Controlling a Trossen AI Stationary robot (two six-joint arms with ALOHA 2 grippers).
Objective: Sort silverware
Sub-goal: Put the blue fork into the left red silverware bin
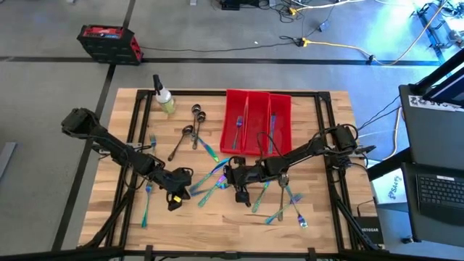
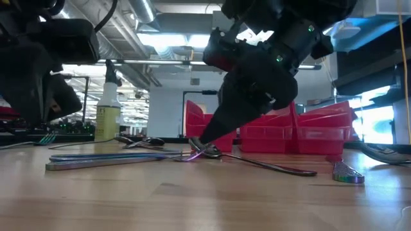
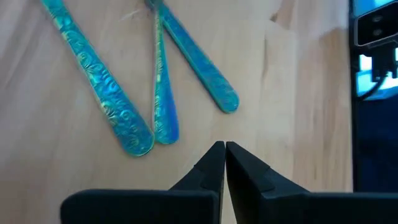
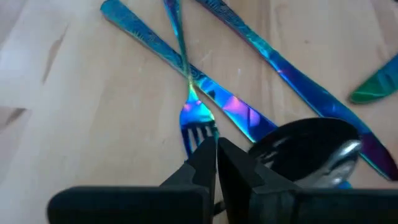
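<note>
While my right pincer (image 4: pixel 216 148) stands pressed together at the tines of an iridescent blue metal fork (image 4: pixel 194 118) mid-desk, crossed handles risk dragging neighbouring cutlery along.

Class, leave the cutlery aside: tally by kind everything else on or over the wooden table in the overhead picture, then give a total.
Long red plastic bins: 3
Small spray bottle with yellowish liquid: 1
Dark robot arms, left arm and right arm: 2
Total: 6
</note>
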